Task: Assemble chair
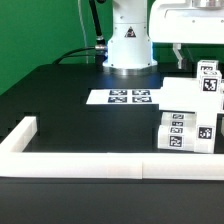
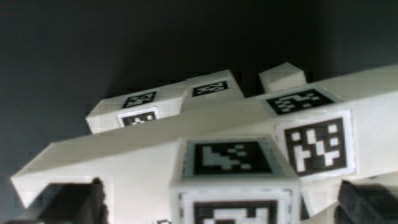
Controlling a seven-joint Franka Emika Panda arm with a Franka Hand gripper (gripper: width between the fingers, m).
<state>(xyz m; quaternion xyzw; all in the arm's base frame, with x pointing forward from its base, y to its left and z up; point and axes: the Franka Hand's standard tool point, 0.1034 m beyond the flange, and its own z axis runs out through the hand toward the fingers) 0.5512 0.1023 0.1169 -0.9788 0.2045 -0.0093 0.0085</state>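
**Chair parts clustered at the wall, arm poised above them**

The white chair parts [image 1: 188, 118] sit bunched together at the exterior view's right, on the black table [image 1: 60, 100], with the lowest pieces touching or just beside the long white border wall [image 1: 90, 160]. The marker board [image 1: 129, 97] lies flat near the robot's base [image 1: 128, 50], well apart from the wall. The arm's white wrist housing [image 1: 195, 22] hangs above the cluster.

The wrist view is filled by tagged white blocks [image 2: 231, 150] seen very close, some tilted against each other. Dark shapes at that picture's lower edge are the fingers, so the gripper is spread and not holding a part.

My judgement is that the step in hand is picking or seating one part among this tight group. Doing it well likely means coming straight down on a single block, gripping its flat sides squarely, and not nudging its neighbours or pressing anything against the wall.

No brand or readable writing appears; the only markings are black-and-white square tags on the parts and on the marker board, and a triangular warning sign on the robot's base.
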